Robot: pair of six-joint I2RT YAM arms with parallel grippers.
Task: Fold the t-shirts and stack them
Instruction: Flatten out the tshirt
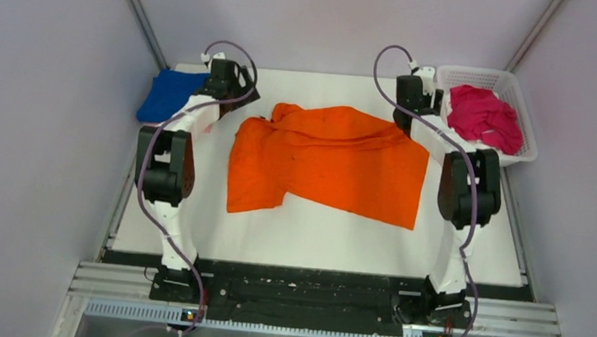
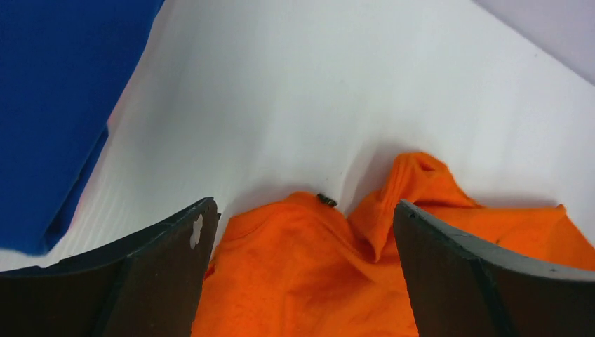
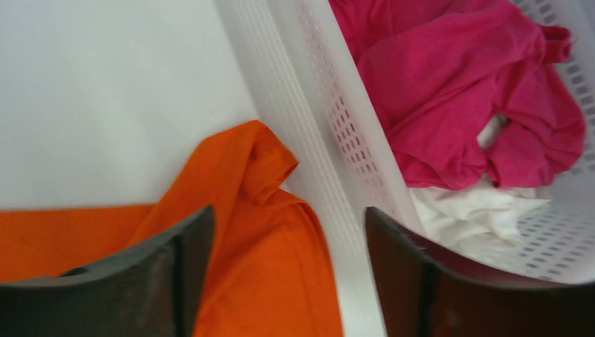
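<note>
A bright orange t-shirt [image 1: 329,159] lies crumpled and partly spread in the middle of the white table. A folded royal blue t-shirt [image 1: 168,94] lies at the far left. A magenta t-shirt [image 1: 486,116] sits in the basket over a pale cloth [image 3: 484,210]. My left gripper [image 2: 302,225] is open and empty above the orange shirt's [image 2: 302,281] far left corner, with the blue shirt [image 2: 56,105] to its left. My right gripper [image 3: 288,232] is open and empty above the orange shirt's [image 3: 245,210] far right corner, beside the basket.
The white lattice basket [image 1: 453,76] stands at the far right corner; its wall [image 3: 316,105] is close to my right gripper's right finger [image 3: 407,267]. Grey walls enclose the table on the left, right and back.
</note>
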